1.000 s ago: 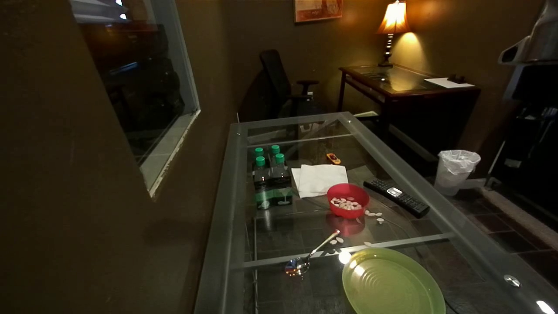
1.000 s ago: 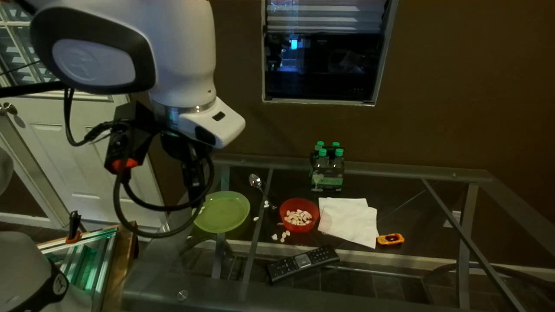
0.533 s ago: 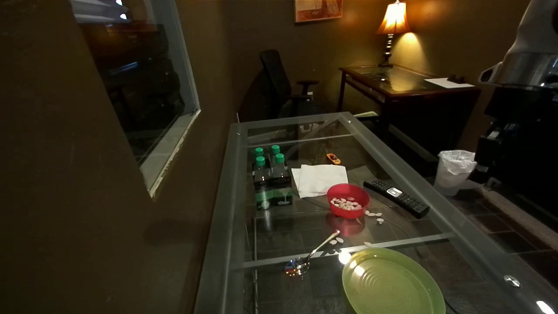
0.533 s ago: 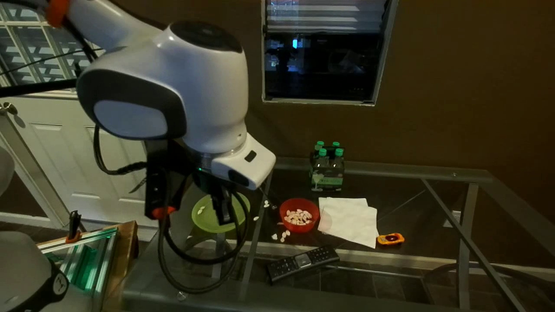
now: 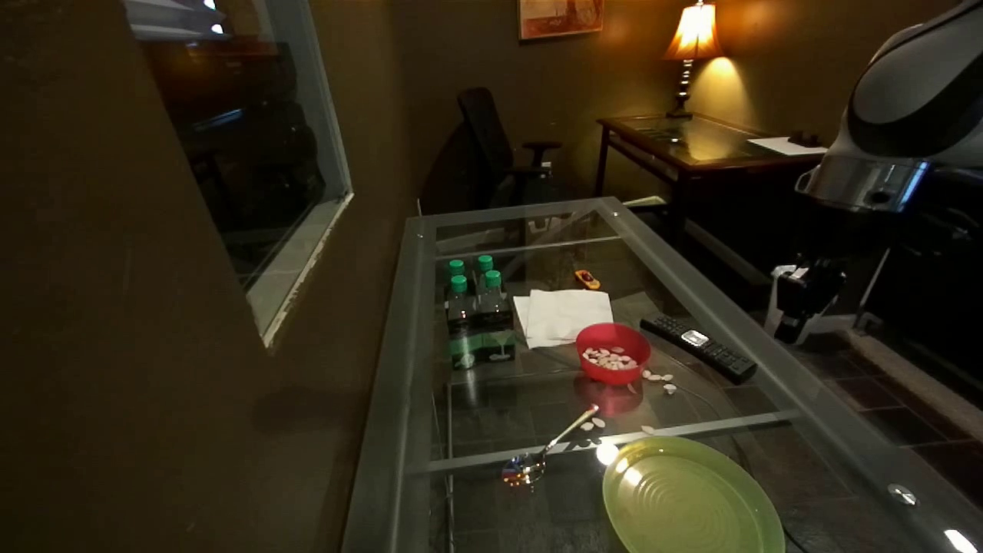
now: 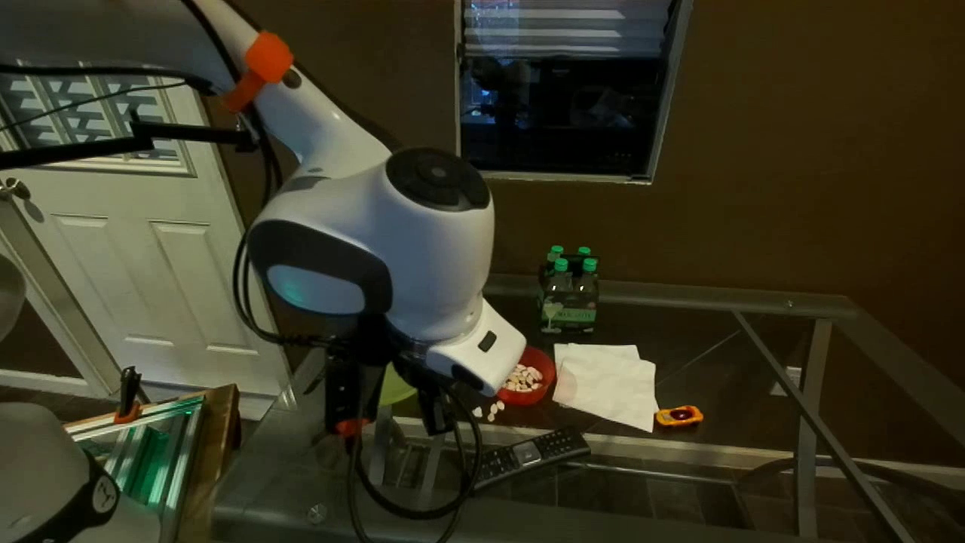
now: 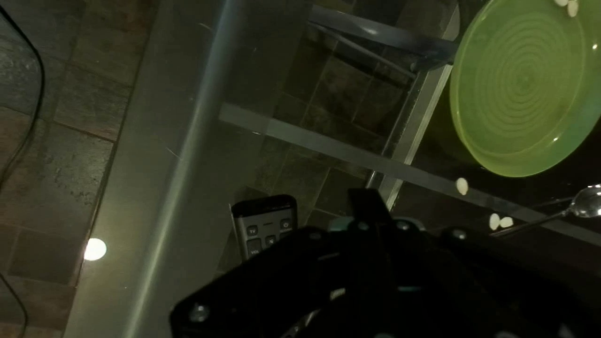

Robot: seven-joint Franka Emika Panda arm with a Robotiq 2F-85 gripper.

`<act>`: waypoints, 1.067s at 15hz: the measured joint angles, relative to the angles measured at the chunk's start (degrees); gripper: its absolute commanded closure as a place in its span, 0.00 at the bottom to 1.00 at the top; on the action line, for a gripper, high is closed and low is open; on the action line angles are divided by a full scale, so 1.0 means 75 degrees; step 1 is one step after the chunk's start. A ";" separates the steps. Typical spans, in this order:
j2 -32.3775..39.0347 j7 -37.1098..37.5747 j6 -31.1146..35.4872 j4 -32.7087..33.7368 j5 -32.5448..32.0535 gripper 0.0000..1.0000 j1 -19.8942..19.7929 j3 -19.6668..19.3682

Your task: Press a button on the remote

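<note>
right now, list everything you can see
remote: 1, black, table
bowl: 1, red, table
pieces: many, white, mostly in bowl
plate: 1, green, table
spoon: 1, silver, table
bottles: 4, clear, carrier
carrier: 1, green, table
papers: 2, white, table
toy car: 1, orange, table
table: 1, grey, foreground
desk: 1, brown, background
lamp: 1, orange, desk
chair: 1, black, background
window: 1, dark, wall
door: 1, white, background
arm: 1, white, by table
pincer: 1, black, near remote
</note>
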 measured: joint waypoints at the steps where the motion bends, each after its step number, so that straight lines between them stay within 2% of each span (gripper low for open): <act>1: 0.0249 -0.0011 0.0085 0.0101 0.0058 0.99 -0.0022 0.0016; 5: 0.0963 0.0031 0.0109 0.0461 0.0065 0.99 -0.0189 0.0057; 9: 0.1027 0.0036 0.0109 0.0526 0.0066 1.00 -0.0207 0.0081; 16: 0.1262 0.0064 0.0336 0.0517 0.0049 1.00 -0.0458 0.0484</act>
